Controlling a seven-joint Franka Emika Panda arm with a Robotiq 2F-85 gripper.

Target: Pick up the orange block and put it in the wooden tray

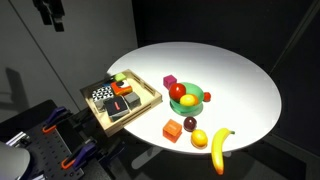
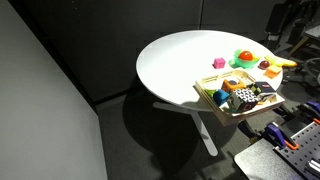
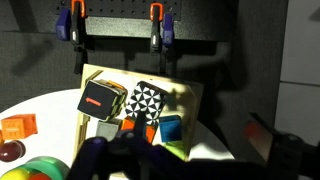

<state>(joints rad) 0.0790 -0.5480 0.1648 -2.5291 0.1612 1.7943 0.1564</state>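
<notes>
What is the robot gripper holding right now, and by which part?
Nothing: the gripper hangs empty, and the small orange cube sits untouched on the white round table.

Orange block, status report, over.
Gripper high, clear of table, fully open. Orange block on table, ungrasped, beside plum. Wooden tray crowded with other items.

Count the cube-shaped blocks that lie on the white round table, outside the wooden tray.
2. The pink-magenta cube lies beside the green bowl; the small orange block lies beside the dark plum. No other shows in either exterior view.
</notes>
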